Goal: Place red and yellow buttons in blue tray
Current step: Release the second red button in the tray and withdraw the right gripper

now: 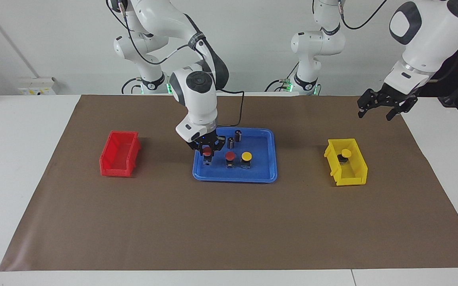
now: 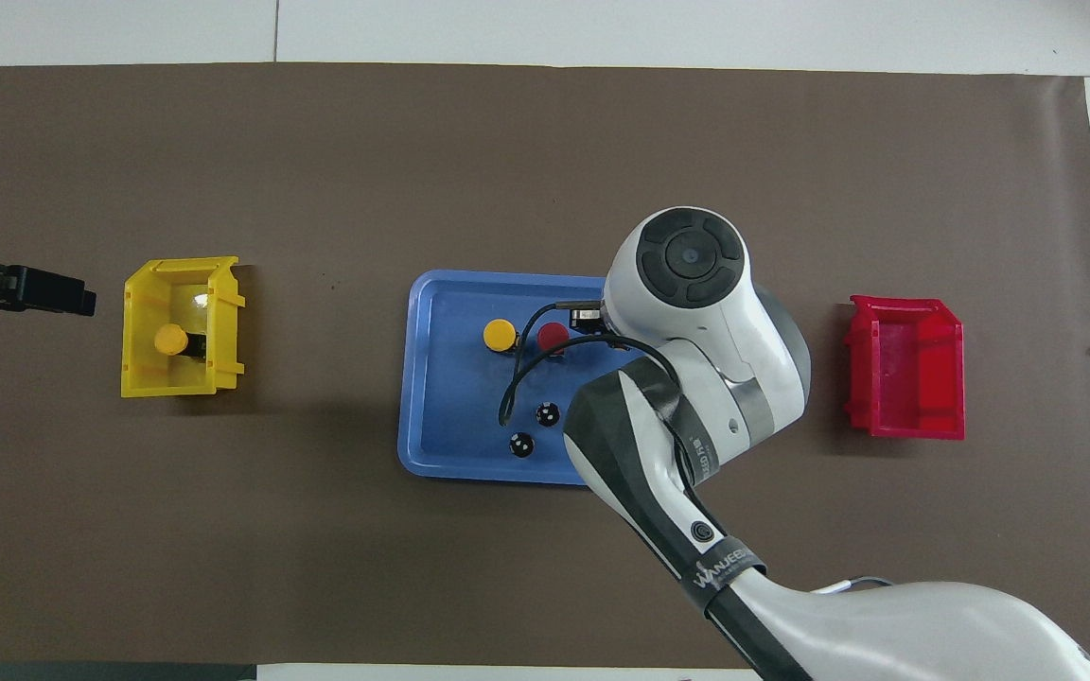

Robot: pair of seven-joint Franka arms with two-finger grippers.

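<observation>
Blue tray (image 1: 266, 174), frame centre: two buttons set, a third red button (image 1: 206, 151) clamped in right gripper (image 1: 207, 153) low over it; fourth left in yellow bin (image 1: 358, 174); left gripper (image 1: 384, 106) spread, upper right.

blue tray (image 2: 431, 378) w/ yellow button (image 2: 500, 334), red button (image 2: 553, 335) side by side.

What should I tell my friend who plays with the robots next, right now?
Right end effector: down in the blue tray, shut on a red button.
Left end effector: open, in the air near the yellow bin, holding nothing.
Done: one red button and one yellow button stand in the tray beside two dark cylinders.
Left: release the held red button; bring the yellow button from the yellow bin. The red bin looks empty.
</observation>
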